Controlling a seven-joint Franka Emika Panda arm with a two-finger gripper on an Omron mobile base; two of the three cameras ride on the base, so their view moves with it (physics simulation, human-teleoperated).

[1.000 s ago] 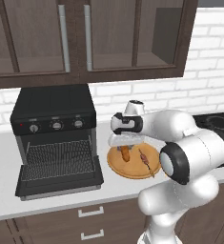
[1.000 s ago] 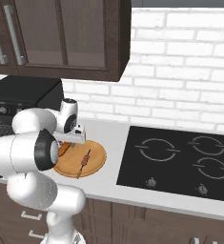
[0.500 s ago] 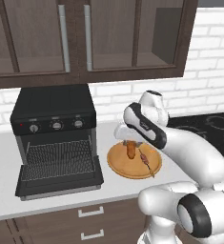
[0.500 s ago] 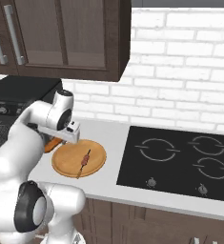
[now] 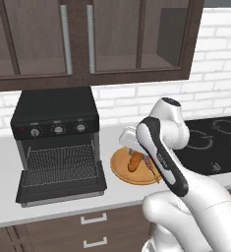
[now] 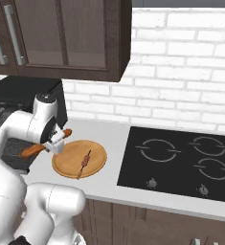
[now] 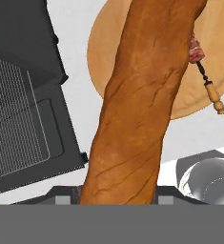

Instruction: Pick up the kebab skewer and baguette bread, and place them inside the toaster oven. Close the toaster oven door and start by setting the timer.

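Gripper [image 6: 50, 142] pinches the baguette bread [image 6: 47, 142] above the wooden plate's [image 6: 97, 162] edge beside the toaster oven [image 5: 55, 123].

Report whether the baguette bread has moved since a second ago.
Yes. The baguette bread has left the wooden plate and is now lifted past its left edge, toward the toaster oven.
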